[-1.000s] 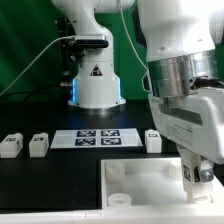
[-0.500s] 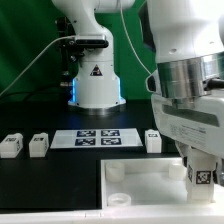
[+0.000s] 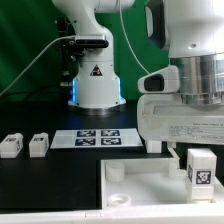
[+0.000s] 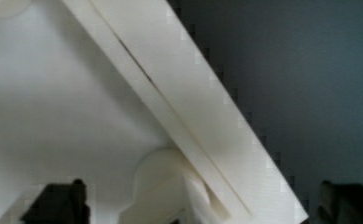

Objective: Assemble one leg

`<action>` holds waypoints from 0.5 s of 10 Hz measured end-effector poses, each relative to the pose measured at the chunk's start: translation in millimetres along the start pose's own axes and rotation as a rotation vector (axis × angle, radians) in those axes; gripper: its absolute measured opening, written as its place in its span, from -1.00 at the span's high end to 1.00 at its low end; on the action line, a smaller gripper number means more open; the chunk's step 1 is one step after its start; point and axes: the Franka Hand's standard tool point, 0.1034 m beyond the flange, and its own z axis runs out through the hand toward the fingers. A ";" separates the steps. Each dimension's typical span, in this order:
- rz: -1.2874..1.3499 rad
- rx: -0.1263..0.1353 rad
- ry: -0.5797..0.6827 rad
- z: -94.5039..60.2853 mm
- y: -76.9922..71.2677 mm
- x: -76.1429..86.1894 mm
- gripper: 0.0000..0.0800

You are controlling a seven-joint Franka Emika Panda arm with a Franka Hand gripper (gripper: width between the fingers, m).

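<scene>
A leg [image 3: 200, 170], a small white block with a black-and-white tag, stands upright on the near right part of the large flat white square piece [image 3: 135, 180]. My gripper [image 3: 196, 152] hangs just beside this leg with its jaws wide apart and nothing held. In the wrist view the dark fingertips [image 4: 57, 202] sit at the frame's two sides. My gripper [image 4: 201, 202] there frames a white rounded part [image 4: 160, 188] and the white piece's long edge [image 4: 178, 110]. Two more legs [image 3: 10, 146] [image 3: 39, 144] lie at the exterior view's left. Another leg [image 3: 153, 143] is half hidden behind my hand.
The marker board [image 3: 97, 137] lies flat in the middle of the black table. The robot's white base [image 3: 96, 82] stands behind it, with a cable running off to the exterior view's left. My own arm fills the upper right of the exterior view.
My gripper has moved off the leg. The fingers that stood around the leg a second ago are now beside it, and the whole leg shows, still standing in place.
</scene>
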 end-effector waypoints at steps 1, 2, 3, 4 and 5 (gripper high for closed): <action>-0.114 -0.004 0.002 -0.7 1.8 2.3 -0.62; -0.205 -0.007 0.009 -3.0 4.0 7.8 -0.62; -0.339 -0.025 0.024 -5.6 5.2 12.9 -0.62; -0.440 -0.034 0.029 -6.2 5.0 14.2 -0.62; -0.461 -0.034 0.028 -5.5 5.5 14.2 -0.62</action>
